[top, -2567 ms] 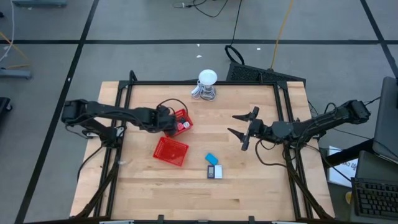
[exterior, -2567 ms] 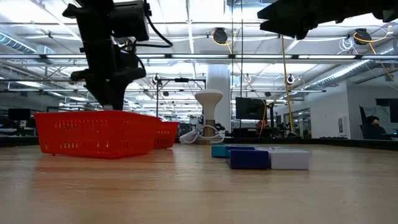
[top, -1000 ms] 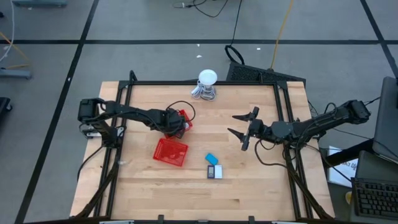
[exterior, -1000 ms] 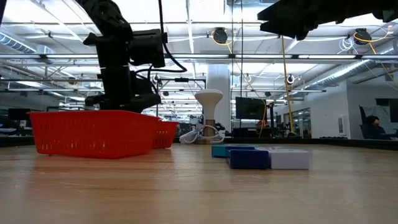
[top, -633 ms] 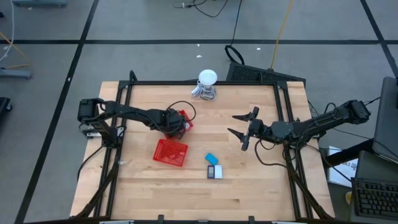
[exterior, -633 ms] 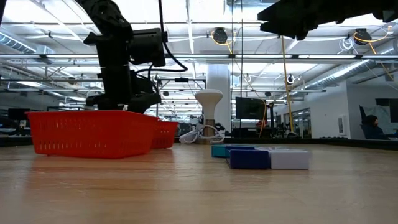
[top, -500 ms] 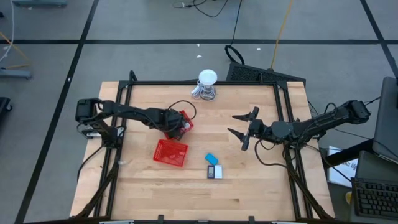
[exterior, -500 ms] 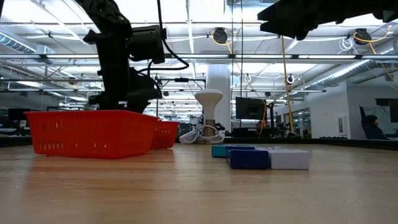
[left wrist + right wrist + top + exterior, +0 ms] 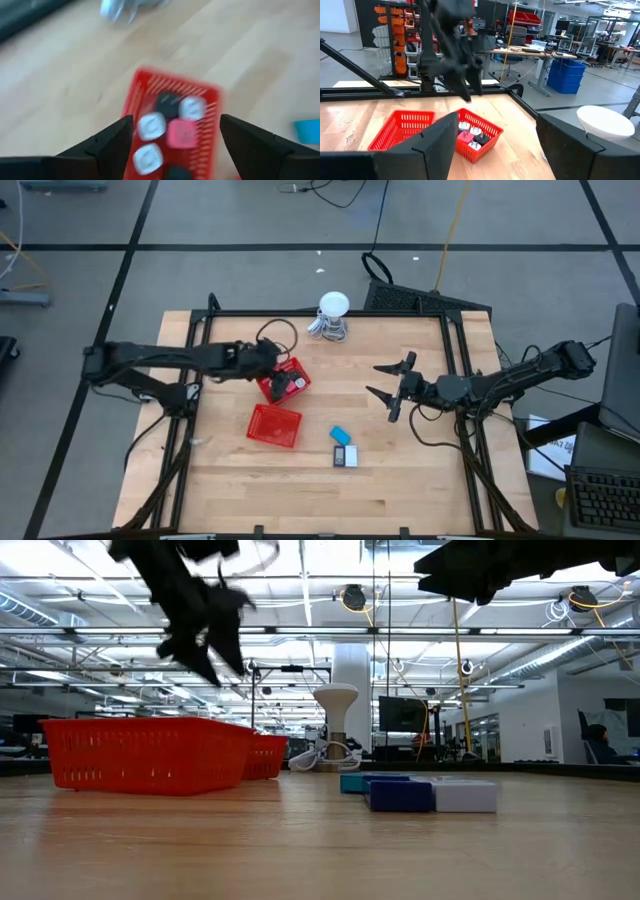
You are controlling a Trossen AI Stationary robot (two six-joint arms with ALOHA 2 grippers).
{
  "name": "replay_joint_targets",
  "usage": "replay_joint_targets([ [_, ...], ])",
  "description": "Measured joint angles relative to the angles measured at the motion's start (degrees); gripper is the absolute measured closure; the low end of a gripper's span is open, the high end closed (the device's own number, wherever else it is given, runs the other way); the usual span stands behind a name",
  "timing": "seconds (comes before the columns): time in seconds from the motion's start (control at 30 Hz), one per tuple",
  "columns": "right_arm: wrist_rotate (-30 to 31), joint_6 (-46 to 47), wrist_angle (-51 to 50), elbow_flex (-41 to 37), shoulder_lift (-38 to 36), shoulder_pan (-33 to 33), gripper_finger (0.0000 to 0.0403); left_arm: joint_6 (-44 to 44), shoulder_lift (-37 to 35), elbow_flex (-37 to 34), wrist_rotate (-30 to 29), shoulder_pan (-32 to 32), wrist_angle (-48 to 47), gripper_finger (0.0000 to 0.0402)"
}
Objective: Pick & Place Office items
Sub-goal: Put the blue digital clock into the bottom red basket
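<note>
Two red mesh baskets sit on the wooden table (image 9: 400, 470). The far basket (image 9: 283, 379) holds six small office items in the left wrist view: three white pieces (image 9: 151, 125), two black pieces (image 9: 167, 104) and one pink piece (image 9: 182, 135). The near basket (image 9: 275, 424) shows nothing inside. Three more items lie on the bare wood beside it: a light blue piece (image 9: 341, 435), a dark blue piece (image 9: 340, 456) and a white piece (image 9: 352, 456), the last two touching. The left gripper (image 9: 270, 360) hangs above the far basket with fingers spread wide, holding nothing. The right gripper (image 9: 388, 393) waits over the table's right side, fingers apart and empty. A white round-headed gadget (image 9: 333, 315) stands at the far edge.
</note>
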Motion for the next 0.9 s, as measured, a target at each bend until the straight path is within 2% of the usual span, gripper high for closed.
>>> replay_joint_targets([
  [0.2,-0.2,4.6,0.0,0.0,0.0,0.0,0.0147,12.6,-8.0,0.0,-2.1,-8.1,10.1,0.0114],
  [0.3,-0.2,6.6,-1.6,0.0,0.0,0.0,0.0147,18.4,-10.0,0.0,-4.0,-12.4,13.9,0.0119],
  [0.43,-0.5,12.0,-2.1,-2.4,0.0,0.1,0.0147,21.9,-11.0,0.0,-8.2,-16.4,16.1,0.0121],
  [0.6,-7.3,16.1,3.0,-5.8,0.9,-1.0,0.0147,23.8,-11.4,0.0,-8.9,-19.0,16.4,0.0112],
  [0.73,-13.3,14.7,8.5,-5.7,6.3,-0.6,0.0147,25.8,-11.6,-1.2,-8.9,-20.4,21.9,0.0105],
  [0.9,-16.6,10.5,11.6,-1.6,17.8,2.2,0.0147,26.4,-16.1,-10.2,-4.1,-20.2,34.3,0.0106],
])
